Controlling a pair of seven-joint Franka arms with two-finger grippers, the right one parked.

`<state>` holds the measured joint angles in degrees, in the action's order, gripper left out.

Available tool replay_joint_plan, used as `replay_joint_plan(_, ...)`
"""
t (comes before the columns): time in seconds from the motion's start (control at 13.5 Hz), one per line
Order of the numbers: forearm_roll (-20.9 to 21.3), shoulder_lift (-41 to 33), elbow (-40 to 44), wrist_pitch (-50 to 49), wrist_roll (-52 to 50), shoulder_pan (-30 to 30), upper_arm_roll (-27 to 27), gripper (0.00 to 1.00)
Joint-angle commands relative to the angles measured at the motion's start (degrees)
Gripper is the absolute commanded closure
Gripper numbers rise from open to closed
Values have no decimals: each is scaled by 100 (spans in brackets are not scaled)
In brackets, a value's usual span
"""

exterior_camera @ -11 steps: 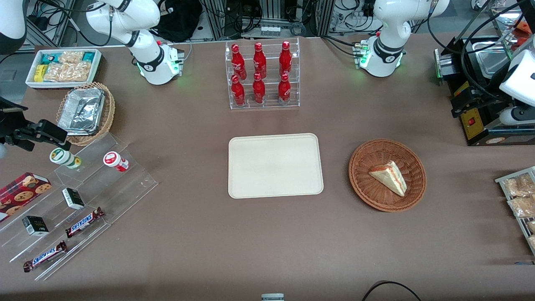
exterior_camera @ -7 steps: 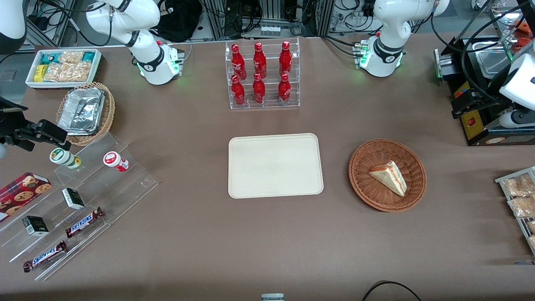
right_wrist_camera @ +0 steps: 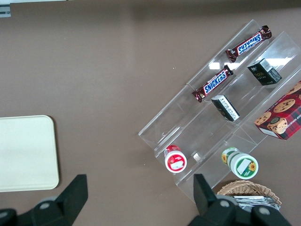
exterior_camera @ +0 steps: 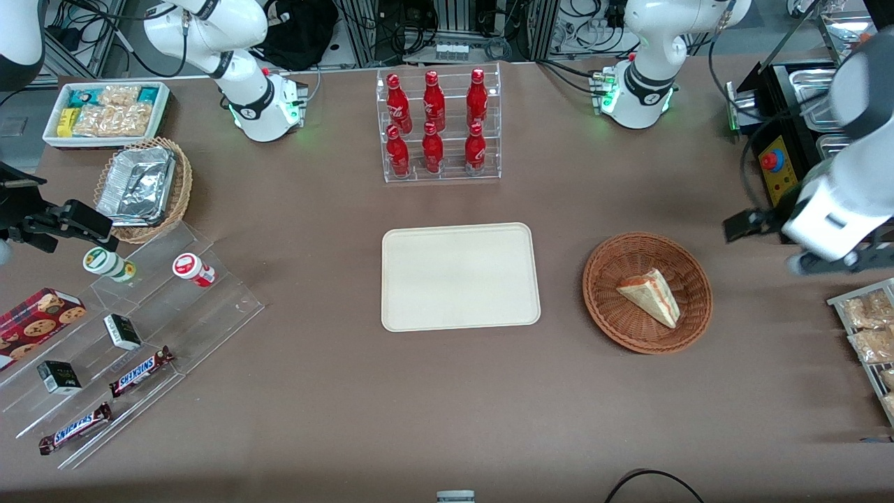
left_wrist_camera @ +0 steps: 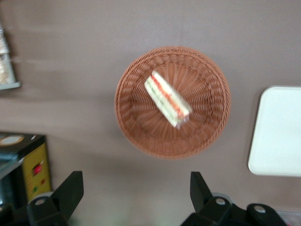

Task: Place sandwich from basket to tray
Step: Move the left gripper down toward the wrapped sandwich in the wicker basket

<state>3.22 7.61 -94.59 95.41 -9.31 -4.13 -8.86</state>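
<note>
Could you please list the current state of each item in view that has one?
sandwich: lying in the basket, not gripped.
basket: holds only the sandwich.
tray: nothing on it.
gripper: open, holding nothing, above the table beside the basket.
bottle rack: six red bottles standing upright.

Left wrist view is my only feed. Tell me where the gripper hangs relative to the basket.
Observer: The gripper, jaws open, hangs off the basket toward the working arm's end, not above it.
Operator: Describe the whole tray.
Observer: The tray is bare, beside the basket toward the parked arm's end, apart from it.
Operator: Name what stands near it.
Observer: A bottle rack stands farther from the front camera than the tray.
</note>
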Motion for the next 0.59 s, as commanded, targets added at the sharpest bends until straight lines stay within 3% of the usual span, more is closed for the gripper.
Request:
replay_joint_plan(0.0, -5, -251, -962, 872, -586, 26, -19, 0)
replay_joint_plan(0.3, -111, -137, -1692, 1935, -2115, 26, -28, 0)
replay_joint_plan(0.52, -155, -137, -2526, 3260, -3651, 184, -28, 0)
